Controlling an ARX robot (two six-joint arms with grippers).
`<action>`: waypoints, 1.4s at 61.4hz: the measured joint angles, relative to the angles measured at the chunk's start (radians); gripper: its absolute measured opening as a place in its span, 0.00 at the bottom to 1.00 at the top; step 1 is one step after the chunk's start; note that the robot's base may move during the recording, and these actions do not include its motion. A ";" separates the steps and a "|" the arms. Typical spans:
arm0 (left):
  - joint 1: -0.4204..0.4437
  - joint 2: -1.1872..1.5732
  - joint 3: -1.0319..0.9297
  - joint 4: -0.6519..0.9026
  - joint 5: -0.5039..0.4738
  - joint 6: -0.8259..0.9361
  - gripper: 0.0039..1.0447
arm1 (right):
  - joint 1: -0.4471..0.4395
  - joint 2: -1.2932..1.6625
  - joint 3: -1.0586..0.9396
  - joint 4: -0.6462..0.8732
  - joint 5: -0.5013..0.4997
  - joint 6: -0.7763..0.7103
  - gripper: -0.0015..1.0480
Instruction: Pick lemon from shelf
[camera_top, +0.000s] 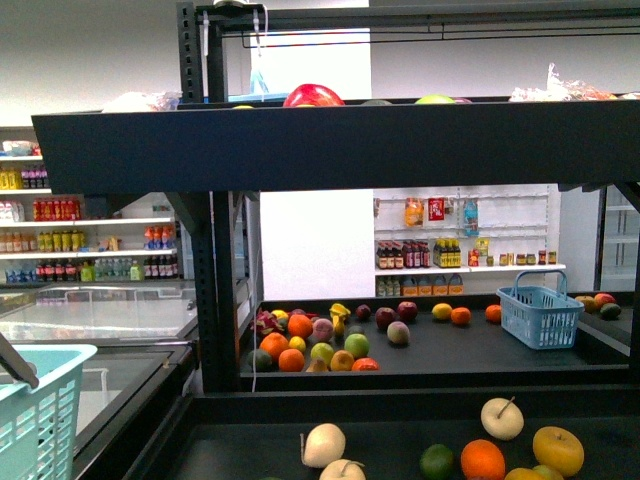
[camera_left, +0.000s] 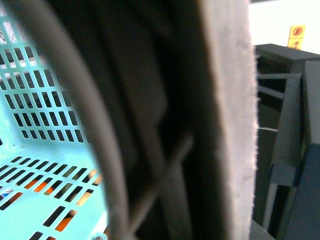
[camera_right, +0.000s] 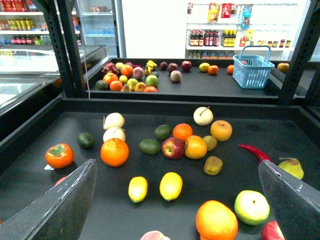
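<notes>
Bright yellow oval lemon (camera_right: 171, 186), smooth-skinned, lying on its side on the flat dark tray of the black metal tiered shelf (camera_right: 250, 134). It is just beside, and not clearly touching, a smaller yellow oval fruit (camera_right: 138, 189). Near it on the same tray are a round orange citrus (camera_right: 114, 152), a red apple (camera_right: 173, 148), a pale green apple (camera_right: 252, 207) and a large orange fruit (camera_right: 216, 221). Right claw (camera_right: 176, 165): spread wide, holding nothing, its two dark flat fingers (camera_right: 60, 205) standing well apart on either side of the lemon and clear of it. The lemon cannot be made out in the front view, where the shelf's upper tray rim crosses the upper half of the frame. A farther tray at centre carries mixed fruit and, at right of centre, a light blue plastic basket (camera_top: 540, 316). A turquoise slotted plastic basket (camera_top: 40, 415) sits in the lower left corner. Left claw: its wrist view is filled with blurred dark shapes close to the lens, set against the turquoise basket; whether it is wide or narrow cannot be told.
</notes>
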 joint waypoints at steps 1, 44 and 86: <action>-0.002 -0.007 -0.002 -0.003 0.002 0.010 0.11 | 0.000 0.000 0.000 0.000 0.000 0.000 0.93; -0.256 -0.274 -0.119 -0.180 0.428 0.467 0.10 | 0.000 0.000 0.000 0.000 0.000 0.000 0.93; -0.649 -0.106 0.048 -0.210 0.347 0.595 0.10 | 0.000 0.000 0.000 0.000 0.000 0.000 0.93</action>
